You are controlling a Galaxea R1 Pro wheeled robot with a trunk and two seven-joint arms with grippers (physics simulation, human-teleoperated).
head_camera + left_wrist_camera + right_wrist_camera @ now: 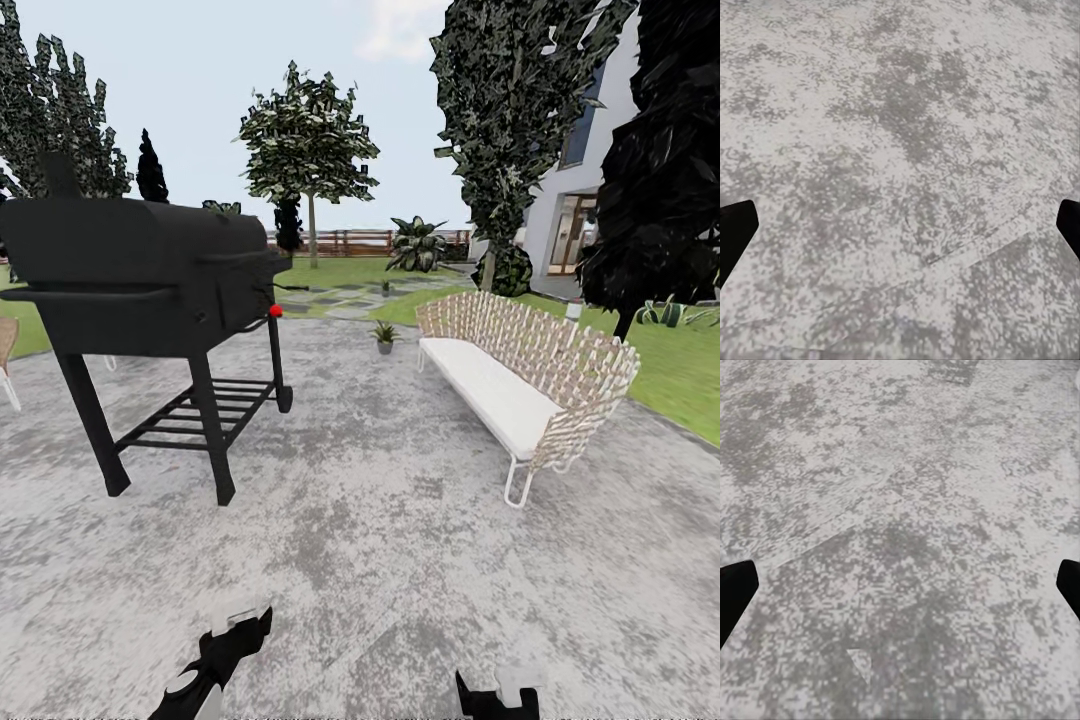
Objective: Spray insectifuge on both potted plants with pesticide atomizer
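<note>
Your left hand (238,622) and right hand (497,690) hang low over grey paving (380,520), fingers spread wide, holding nothing. Far ahead of them, one potted plant (384,335) sits between the black grill (140,275) and the wicker sofa (520,380).

Grill (140,290) left, bench (520,380) right (potted plant (384,335) between, farther back).

Both arms hang low, left gripper (900,225) and right gripper (900,585) jaws spread.

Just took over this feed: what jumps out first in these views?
A big black grill stands on the grey paving at left, a white woven bench at right. Between them, farther off, sits a small potted plant. Both tools, left and right, hang open over bare paving.
</note>
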